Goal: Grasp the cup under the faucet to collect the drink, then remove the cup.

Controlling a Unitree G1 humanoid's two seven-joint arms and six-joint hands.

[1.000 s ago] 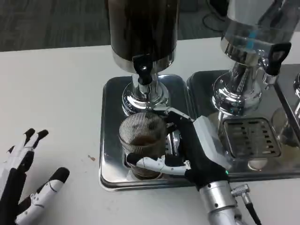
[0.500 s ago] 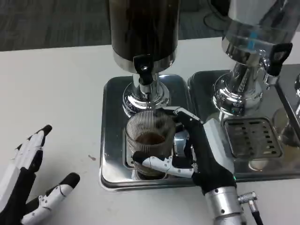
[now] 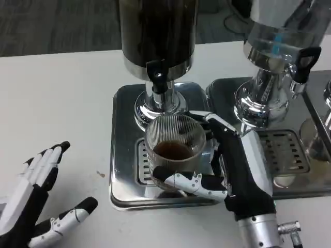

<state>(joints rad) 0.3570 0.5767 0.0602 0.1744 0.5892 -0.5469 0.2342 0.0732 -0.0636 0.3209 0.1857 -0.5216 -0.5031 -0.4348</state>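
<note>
The cup (image 3: 174,151), a ribbed clear glass with a shallow pool of dark drink at its bottom, sits in the grip of the right robot hand (image 3: 227,170). The thumb crosses the near side low down, and the other fingers wrap the far and right side up near the rim. Holding it from both sides like that keeps the glass upright, so the drink stays level. The cup hangs over the slotted grate of the steel drip tray (image 3: 124,155), just in front of and below the black faucet (image 3: 157,72). Its base rides above the grate.

The faucet juts from the base of a tall dark dispenser (image 3: 158,31) standing at the back of the tray, so any drip falls onto the grate rather than the white bench (image 3: 62,93). With drink already in the glass, the filling looks done or nearly so, and the remaining step is probably to draw the cup clear toward the robot without tipping it.

A second dispenser (image 3: 274,46) with a clear body stands to the right on its own tray (image 3: 282,150), close enough that a sideways exit could knock its stand.

The left robot hand (image 3: 36,206) holds nothing, fingers spread, low over the bench well left of the tray, waiting.
</note>
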